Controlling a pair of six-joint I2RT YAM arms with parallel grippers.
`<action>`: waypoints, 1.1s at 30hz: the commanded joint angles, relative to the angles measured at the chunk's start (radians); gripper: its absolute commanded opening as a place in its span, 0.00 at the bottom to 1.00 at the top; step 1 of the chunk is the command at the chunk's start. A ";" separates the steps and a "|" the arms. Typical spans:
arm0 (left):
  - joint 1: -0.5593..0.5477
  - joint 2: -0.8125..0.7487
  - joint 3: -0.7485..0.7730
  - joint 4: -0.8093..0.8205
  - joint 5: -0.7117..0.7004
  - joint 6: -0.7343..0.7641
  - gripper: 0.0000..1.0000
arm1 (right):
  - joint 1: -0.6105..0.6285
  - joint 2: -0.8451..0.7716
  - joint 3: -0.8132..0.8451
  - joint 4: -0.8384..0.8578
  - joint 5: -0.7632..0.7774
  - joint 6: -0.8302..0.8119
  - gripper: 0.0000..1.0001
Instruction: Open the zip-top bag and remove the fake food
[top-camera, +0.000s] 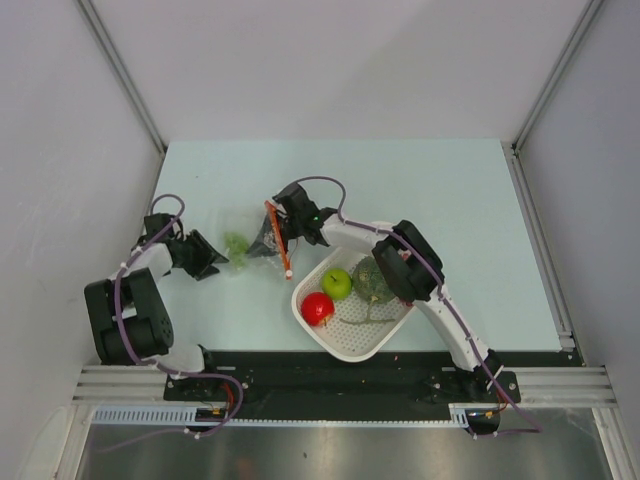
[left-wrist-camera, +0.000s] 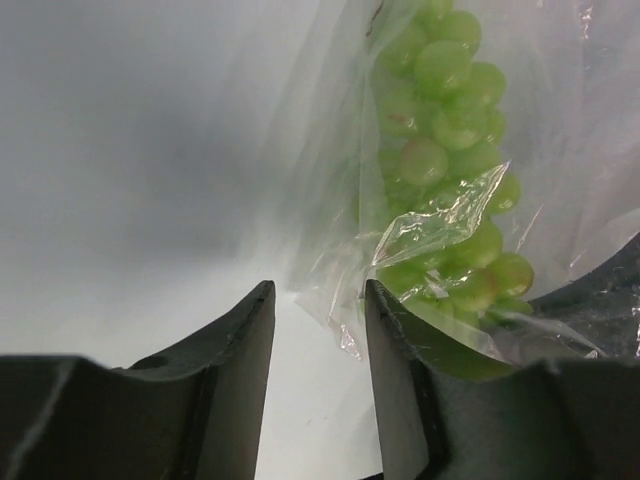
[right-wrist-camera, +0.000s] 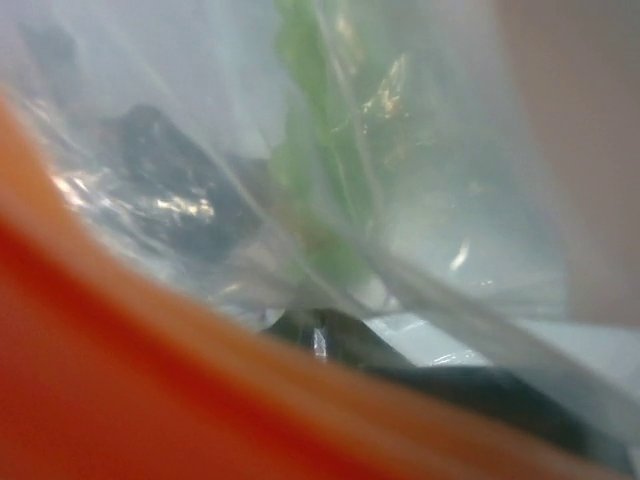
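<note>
Apple (top-camera: 337, 283), red fruit (top-camera: 317, 307) and leafy piece (top-camera: 372, 280) lie in the basket (top-camera: 355, 338); grapes (left-wrist-camera: 440, 150) not yet out of the bag (top-camera: 245, 228) beside it. Right gripper (top-camera: 277, 236) pinches the bag's mouth; left gripper (left-wrist-camera: 320, 292) is closing at the bag's edge.

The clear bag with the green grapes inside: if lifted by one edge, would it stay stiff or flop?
Probably floppy: the bag is thin, creased film that folds around the grapes. It would likely sag where the bunch hangs. The glossy film may be slippery; the orange zip strip looks firmer to hold.
</note>
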 joint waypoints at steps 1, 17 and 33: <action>-0.006 0.031 0.023 0.086 0.061 -0.038 0.43 | 0.017 -0.043 0.013 0.053 -0.036 0.028 0.00; -0.003 0.044 0.174 -0.049 -0.360 0.104 0.00 | -0.009 -0.187 -0.020 -0.218 0.000 -0.162 0.00; -0.069 -0.007 0.179 0.022 -0.328 0.055 0.00 | -0.055 -0.261 0.013 -0.257 -0.022 -0.156 0.00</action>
